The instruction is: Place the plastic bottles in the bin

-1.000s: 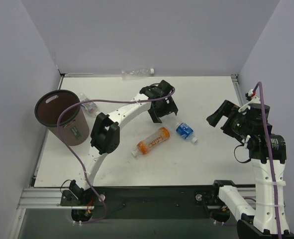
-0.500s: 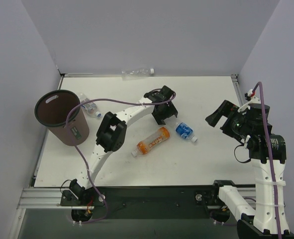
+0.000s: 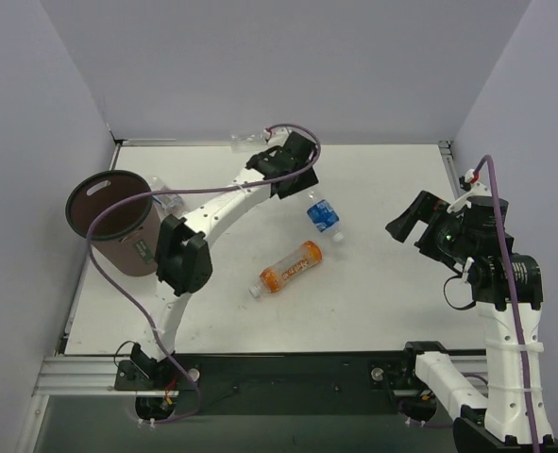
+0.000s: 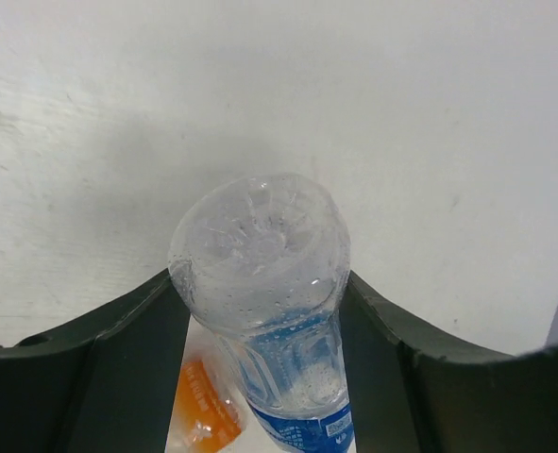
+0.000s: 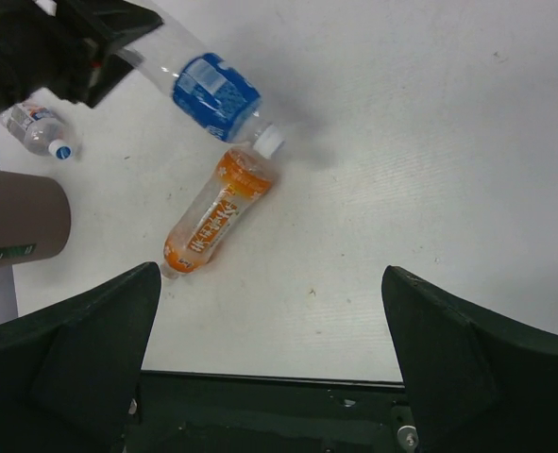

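Left end effector (image 3: 295, 179): clenched on the blue-label bottle (image 3: 323, 215) near its base; in the left wrist view, dark fingers (image 4: 118, 363) pressed against both sides of the clear ribbed body (image 4: 260, 255).
Blue-label bottle: tilted, white cap lowest, base up in the grip; held above the middle of the counter (image 3: 392, 302), with a shadow on the surface below; well apart from the bin.
Right end effector (image 3: 409, 217): released, jaws spread wide with nothing between them in the right wrist view (image 5: 269, 274); hovers over the right side of the counter, pointed toward the middle.
Orange bottle (image 3: 291, 267): lying on its side on the counter, near the centre, on a diagonal; also seen in the right wrist view (image 5: 217, 212), close under the cap of the held bottle, contact not possible to judge.
Bin (image 3: 132, 250): upright at the left side of the counter, dark brown wall, black rim, small label on the side facing the arms.
Clear bottle (image 3: 165, 200): lying on the counter just beside the bin, on its far right side.
Second clear bottle (image 3: 258, 139): lying at the far edge of the counter against the back wall, partly hidden behind the left arm.
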You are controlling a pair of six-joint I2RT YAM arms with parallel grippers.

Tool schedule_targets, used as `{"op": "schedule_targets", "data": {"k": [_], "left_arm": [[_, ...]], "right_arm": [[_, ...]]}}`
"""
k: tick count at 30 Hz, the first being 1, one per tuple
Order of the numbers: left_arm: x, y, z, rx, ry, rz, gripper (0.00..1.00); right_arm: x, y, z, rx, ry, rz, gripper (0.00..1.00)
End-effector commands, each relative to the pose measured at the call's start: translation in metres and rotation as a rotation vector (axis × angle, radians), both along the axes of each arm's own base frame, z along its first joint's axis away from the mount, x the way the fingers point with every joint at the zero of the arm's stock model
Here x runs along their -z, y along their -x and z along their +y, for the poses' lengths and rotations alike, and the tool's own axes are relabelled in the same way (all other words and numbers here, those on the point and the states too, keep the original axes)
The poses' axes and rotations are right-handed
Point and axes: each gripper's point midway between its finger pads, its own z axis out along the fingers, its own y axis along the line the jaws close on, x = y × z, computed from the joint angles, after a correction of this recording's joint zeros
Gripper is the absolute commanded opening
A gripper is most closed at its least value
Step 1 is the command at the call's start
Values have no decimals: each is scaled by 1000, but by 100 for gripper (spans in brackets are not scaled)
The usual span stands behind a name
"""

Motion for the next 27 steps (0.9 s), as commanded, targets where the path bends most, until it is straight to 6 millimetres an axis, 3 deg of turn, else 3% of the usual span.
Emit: {"op": "schedule_targets", "data": {"k": [1,2,3,4,5,6,7,8,9,10,12,20,27], "left_arm": [[-161,-7,61,-39,-96,-393,45],[-173,-3,71,-46,-123,-424,45],[-210,6,88,-73,-110,-498,44],[-208,10,107,-90,-199,-517,44],[-221,15,119,-102,-219,-555,44],[-261,26,136,-137,-183,-654,44],[-257,33,151,-125,-275,-674,44],[-267,39,160,-130,-295,-715,44],[-308,55,183,-175,-299,-822,44],[-306,61,192,-179,-334,-838,44],[-342,83,225,-251,-378,-921,44],[-381,134,315,-441,-664,-969,44],[-373,154,386,-616,-889,-868,43]], "right_arm": [[-13,-2,3,-5,-8,-35,97],[-13,-2,4,-6,-15,-34,97],[-13,-4,5,-7,-20,-33,97],[-14,-4,8,-16,-32,-32,97],[-15,-5,9,-13,-49,-31,97],[-15,-7,12,-20,-60,-25,97],[-18,-8,16,-32,-80,-30,97],[-20,-9,18,-29,-96,-35,97],[-21,-11,19,-30,-108,-36,98],[-22,-11,21,-33,-116,-35,97],[-20,-14,25,-41,-137,-30,97],[-11,-19,46,-95,-166,7,96],[-13,-24,65,-159,-173,26,95]]}}
